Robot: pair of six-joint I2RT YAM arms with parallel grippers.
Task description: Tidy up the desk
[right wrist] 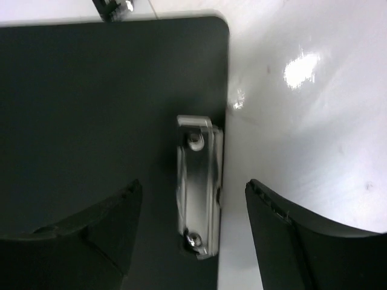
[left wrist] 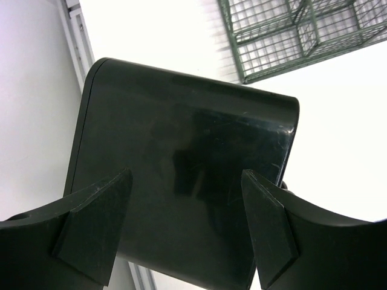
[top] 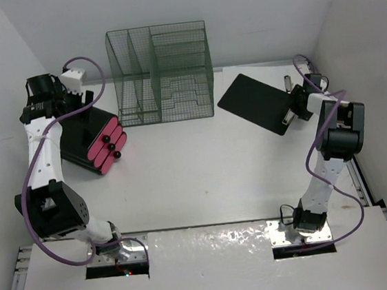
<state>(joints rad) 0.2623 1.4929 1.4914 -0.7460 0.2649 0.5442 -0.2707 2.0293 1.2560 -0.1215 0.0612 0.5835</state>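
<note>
Top view: worktop (top: pixel 183 180) is white, flat, glossy and fixed, so nothing on it to grab. It spans the whole enclosure between the white walls, and loose items will probably slide on it if nudged.
- Green mesh organizer (top: pixel 160 76) stands at the far wall, centre.
- Black box (top: pixel 78 136) sits far left, with pink drawer fronts with black knobs on its right-hand side.
- Black clipboard (top: pixel 251 103) lies flat, far right.
- Left gripper (top: pixel 81 101) hangs over the box.
- Right gripper (top: pixel 292 107) is at the clipboard's clip end.

Left wrist: the fingers (left wrist: pixel 100 223) are spread wide with nothing between them, and the box's glossy top fills the view below. Can't tell if they touch it. The box looks rigid and slick. I'd take it across its narrower sides, not the top face. It probably carries weight, so go slow.

Right wrist: jaws are wide apart and empty. One finger is over the clipboard, the other over bare worktop, with the metal clip (right wrist: pixel 199 187) in the gap between them. The board is thin, stiff and lying flat, so its edge is hard to get under. The raised clip is the obvious hold. Expect the board to swing once it's lifted by that end.
</note>
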